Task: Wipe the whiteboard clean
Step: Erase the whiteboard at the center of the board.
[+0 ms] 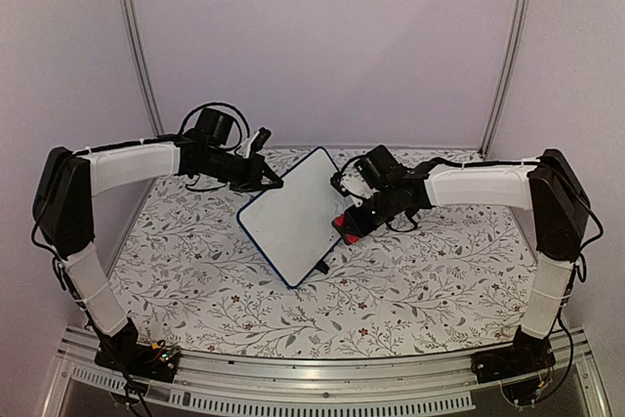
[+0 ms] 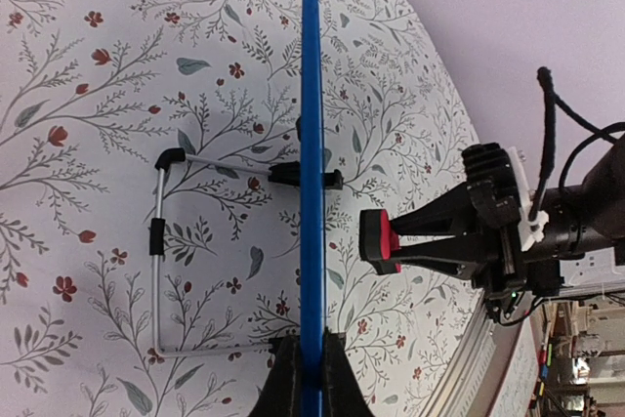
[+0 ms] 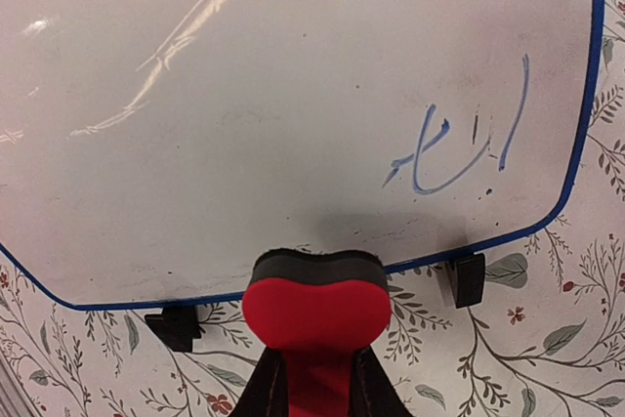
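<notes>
Standing in the middle of the flowered table, the whiteboard has a blue frame, 2 black feet and a mostly clean face. Blue scribbles near 1 low corner are too messy to read. The left gripper pinches its edge; the right gripper squeezes a red eraser.

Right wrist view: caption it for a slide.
Right end effector holds the red eraser before the whiteboard; blue writing unerased.

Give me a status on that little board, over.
Left end effector shut on whiteboard edge. Right end effector shut on red eraser. Blue writing not yet wiped. Nothing blocking.
</notes>
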Motion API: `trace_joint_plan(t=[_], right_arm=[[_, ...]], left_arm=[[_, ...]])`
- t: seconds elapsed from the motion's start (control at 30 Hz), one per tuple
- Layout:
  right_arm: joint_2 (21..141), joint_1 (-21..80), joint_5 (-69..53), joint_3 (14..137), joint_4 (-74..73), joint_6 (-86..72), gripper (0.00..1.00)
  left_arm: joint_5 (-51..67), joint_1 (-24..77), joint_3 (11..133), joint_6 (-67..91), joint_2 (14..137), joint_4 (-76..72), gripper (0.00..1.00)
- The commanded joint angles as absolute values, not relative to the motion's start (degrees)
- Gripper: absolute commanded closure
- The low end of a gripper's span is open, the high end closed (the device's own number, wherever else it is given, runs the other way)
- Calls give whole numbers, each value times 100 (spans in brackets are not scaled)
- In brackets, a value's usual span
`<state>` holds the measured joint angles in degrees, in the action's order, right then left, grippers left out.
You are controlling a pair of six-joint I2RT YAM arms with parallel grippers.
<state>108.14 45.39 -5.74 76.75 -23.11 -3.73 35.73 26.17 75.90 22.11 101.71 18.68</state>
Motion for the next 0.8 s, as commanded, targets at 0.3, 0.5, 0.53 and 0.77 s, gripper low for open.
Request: trace_joint_plan(t=[0.3, 0.5, 0.53, 0.77], right_arm=[[10532, 4577, -466, 7693, -2149, -483, 97], [10470, 4577, -493, 7633, -2073, -514, 97], [10441, 4572, -512, 7547, -1970, -538, 96], [10561, 4571, -527, 7712, -1887, -533, 97]], left_arm=[[3712, 2593, 7515, 2153, 9932, 1758, 99], [3766, 2588, 7529, 2166, 9954, 1754, 99], [3797, 2587, 7540, 2168, 9937, 1750, 99], [3780, 2590, 7514, 2166, 9963, 1736, 99]])
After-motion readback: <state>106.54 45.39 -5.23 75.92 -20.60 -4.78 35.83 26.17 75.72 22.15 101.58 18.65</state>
